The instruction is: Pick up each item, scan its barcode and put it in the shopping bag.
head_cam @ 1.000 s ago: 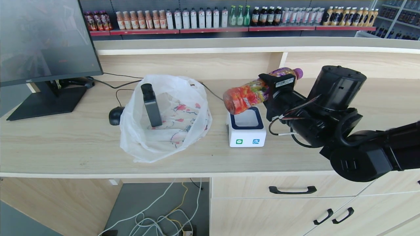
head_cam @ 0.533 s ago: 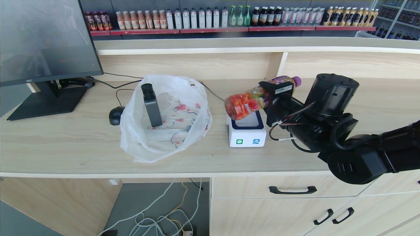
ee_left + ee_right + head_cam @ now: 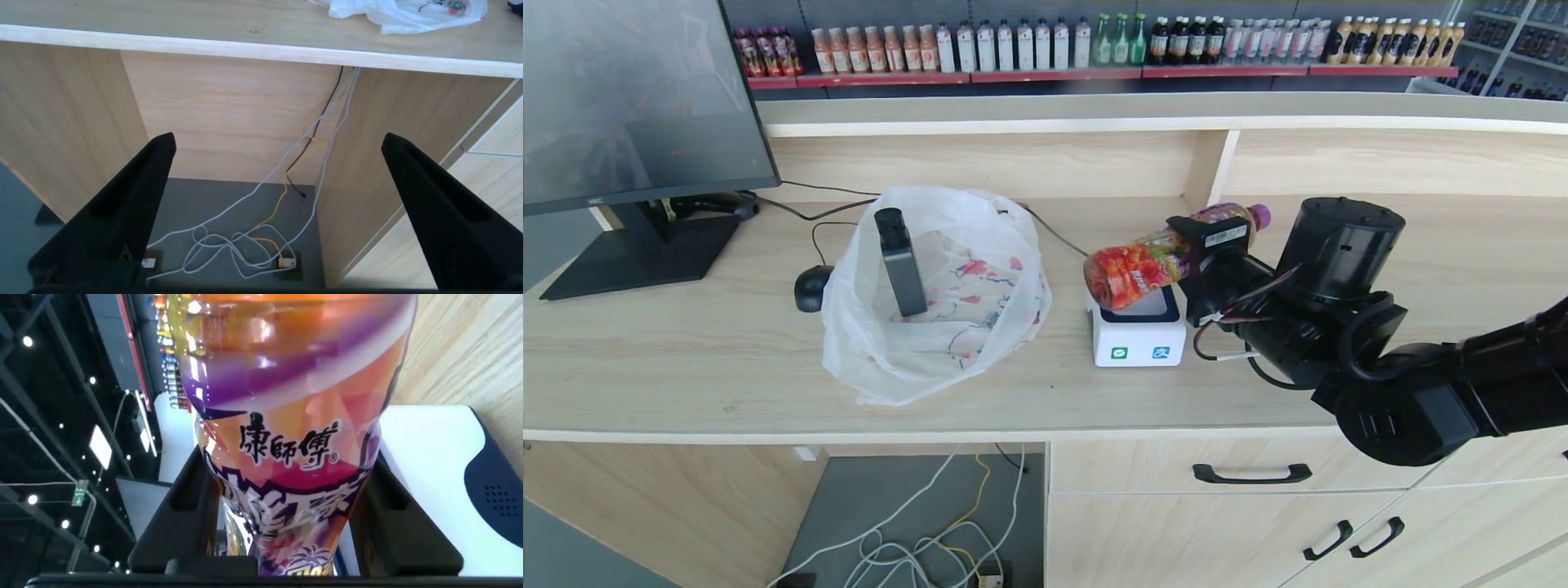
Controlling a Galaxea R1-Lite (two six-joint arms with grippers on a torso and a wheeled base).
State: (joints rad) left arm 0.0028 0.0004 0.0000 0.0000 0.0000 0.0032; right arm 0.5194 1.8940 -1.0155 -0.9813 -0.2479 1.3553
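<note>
Orange-and-purple juice bottle (image 3: 1135, 265) lies sideways just above the white scanner (image 3: 1137, 347), pinched by the right gripper (image 3: 1207, 242). The shopping bag (image 3: 935, 327) stands left of it. The left gripper (image 3: 278, 208) is spread wide, in front of the counter (image 3: 204, 41).

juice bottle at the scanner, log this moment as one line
phase: scan | right jaws: shut on juice bottle, lying sideways above scanner | left jaws: open, in front of counter | shopping bag: dark bottle inside

bottle (image 3: 1135, 265) above scanner (image 3: 1139, 343) on counter (image 3: 686, 367), shopping bag (image 3: 980, 327) to scanner's left, mouse (image 3: 810, 287) left of that, monitor (image 3: 629, 98) far left
</note>
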